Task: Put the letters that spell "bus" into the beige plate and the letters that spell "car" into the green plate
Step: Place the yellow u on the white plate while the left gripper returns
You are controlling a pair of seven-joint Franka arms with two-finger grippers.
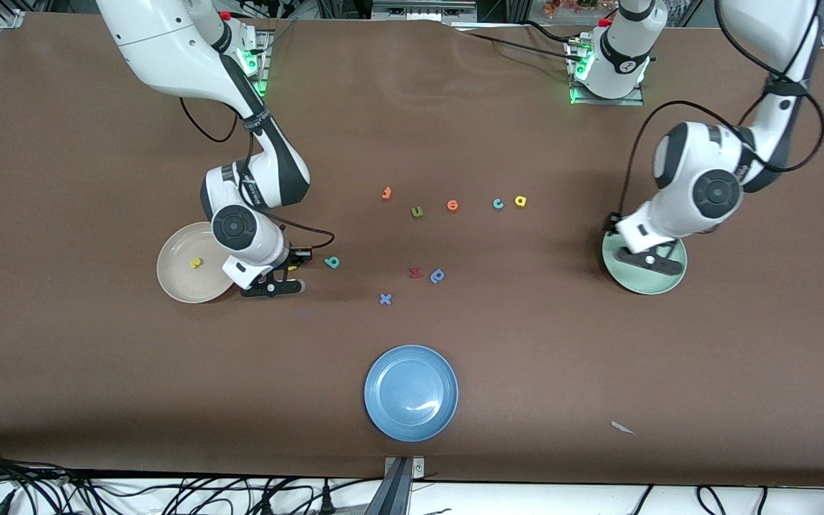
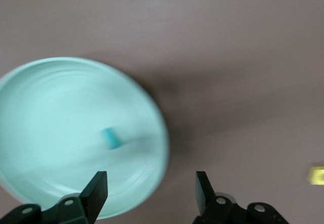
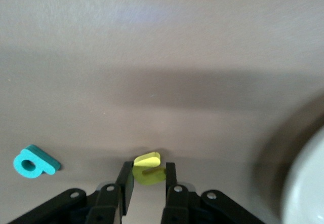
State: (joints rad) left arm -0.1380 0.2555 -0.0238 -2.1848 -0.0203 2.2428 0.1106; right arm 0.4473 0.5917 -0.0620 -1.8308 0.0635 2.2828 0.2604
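Note:
The beige plate (image 1: 172, 280) sits at the right arm's end of the table with a yellow "s" (image 1: 197, 263) in it. Beside that plate, low over the table, my right gripper (image 1: 289, 270) (image 3: 147, 177) is shut on a yellow "u" (image 3: 149, 167). A teal "b" (image 1: 332, 262) (image 3: 33, 162) lies close by. At the left arm's end is the green plate (image 1: 659, 286) (image 2: 45, 92), holding a small teal letter (image 2: 111, 138) too blurred to read. My left gripper (image 1: 644, 259) (image 2: 150, 191) hangs open and empty over its rim. A teal "c" (image 1: 498, 204) and a yellow "a" (image 1: 520, 201) lie mid-table.
Other letters are scattered mid-table: an orange one (image 1: 386, 192), a green "u" (image 1: 417, 212), an orange round one (image 1: 453, 206), a red one (image 1: 415, 272), a blue "p" (image 1: 438, 275) and a blue "x" (image 1: 385, 299). A blue plate (image 1: 410, 392) sits nearest the front camera.

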